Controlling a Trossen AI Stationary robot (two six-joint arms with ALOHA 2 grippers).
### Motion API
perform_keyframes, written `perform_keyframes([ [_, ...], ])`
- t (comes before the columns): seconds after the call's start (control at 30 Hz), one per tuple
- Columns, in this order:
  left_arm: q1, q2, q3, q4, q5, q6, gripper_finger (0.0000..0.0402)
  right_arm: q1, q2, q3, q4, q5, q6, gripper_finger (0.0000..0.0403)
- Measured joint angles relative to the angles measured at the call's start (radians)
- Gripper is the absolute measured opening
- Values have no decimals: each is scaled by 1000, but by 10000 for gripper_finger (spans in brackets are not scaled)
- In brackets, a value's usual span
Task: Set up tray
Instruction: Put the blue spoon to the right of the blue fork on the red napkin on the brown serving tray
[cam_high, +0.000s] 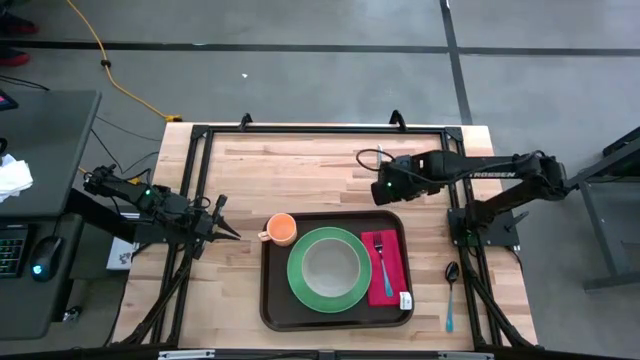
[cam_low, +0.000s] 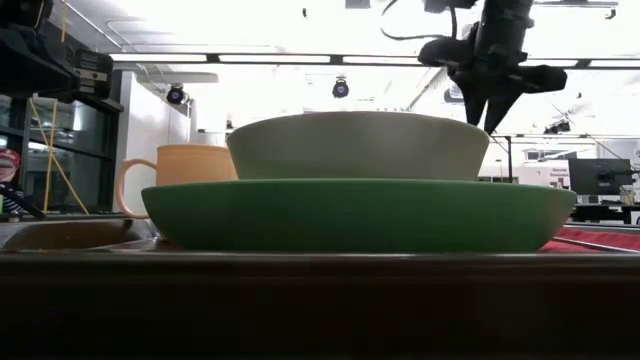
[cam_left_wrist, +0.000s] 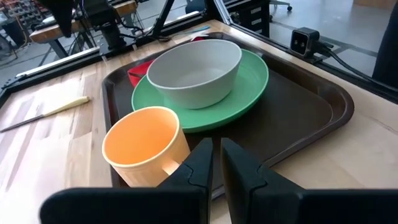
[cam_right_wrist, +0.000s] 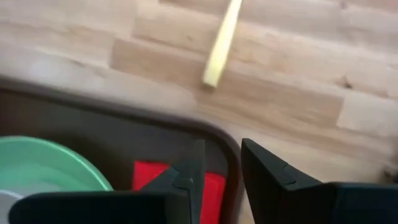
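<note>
The dark brown tray (cam_high: 280, 300) lies at the middle of the table's near side. On it a grey bowl (cam_high: 331, 265) sits in a green plate (cam_high: 300, 285). An orange cup (cam_high: 282, 229) stands at its far left corner. A red napkin (cam_high: 388, 275) with a fork (cam_high: 379, 248) lies along its right side. My right gripper (cam_high: 381, 190) hangs open above the tray's far right corner (cam_right_wrist: 230, 146), pointing down, with nothing between its fingers. My left gripper (cam_high: 232, 236) waits slightly open just left of the tray, aimed at the cup (cam_left_wrist: 143, 146).
A spoon (cam_high: 450, 295) with a blue handle lies on the wood right of the tray. A knife with a pale yellow handle (cam_right_wrist: 219, 43) lies on the table beyond the tray's far edge. A small white packet (cam_high: 405, 299) sits at the napkin's near end.
</note>
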Motion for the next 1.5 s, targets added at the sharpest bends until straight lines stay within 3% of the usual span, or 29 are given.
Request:
perform_keyframes([
  [0.17, 0, 0, 0, -2, 0, -15, 62, 32, 0, 0, -110, -84, 25, 82],
  [0.37, 0, 0, 0, -2, 0, -15, 62, 153, 0, -1, -209, -154, 156, 82],
  [0.93, 0, 0, 0, 24, -1, -17, 62, 476, 0, -1, -207, -222, 543, 83],
  [1.5, 0, 0, 0, 29, 4, -22, 62, 704, 3, -1, -149, -368, 745, 83],
])
